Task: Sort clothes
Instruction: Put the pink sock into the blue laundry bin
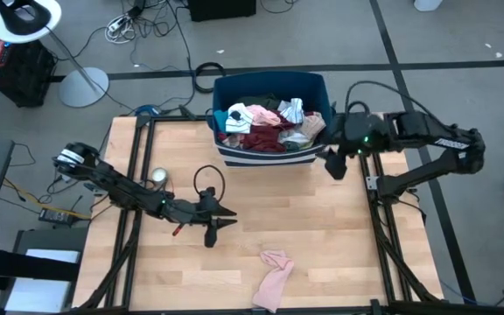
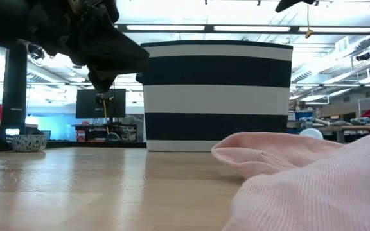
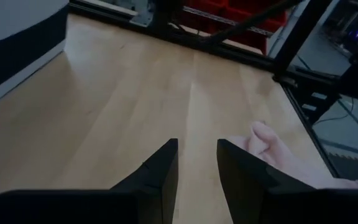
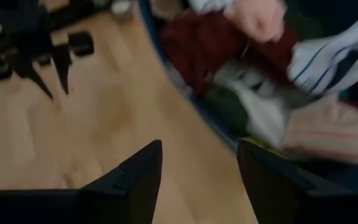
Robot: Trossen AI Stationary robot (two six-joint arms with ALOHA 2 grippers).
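A pile of clothes [image 1: 269, 122], dark red, white, striped, pink and dark green, fills the dark blue bin [image 1: 269, 156] at the table's far edge. One pink garment [image 1: 274, 276] lies flat on the table near its front edge, close in the low view [image 2: 300, 173]. My left gripper [image 1: 232, 218] hovers open and empty over the table's middle, left of the pink garment [image 3: 272, 149]. My right gripper [image 1: 332, 164] is open and empty just off the bin's near right corner, above the table. In the right wrist view my right gripper [image 4: 199, 149] looks onto the clothes [image 4: 260, 68] in the bin.
The bin shows navy and white stripes in the low view [image 2: 217, 96]. A small round white object [image 1: 158, 177] sits at the table's left. Dark frame rails [image 1: 138, 175] run along the table's left and right sides. Bare wood [image 1: 322, 219] lies between the bin and the pink garment.
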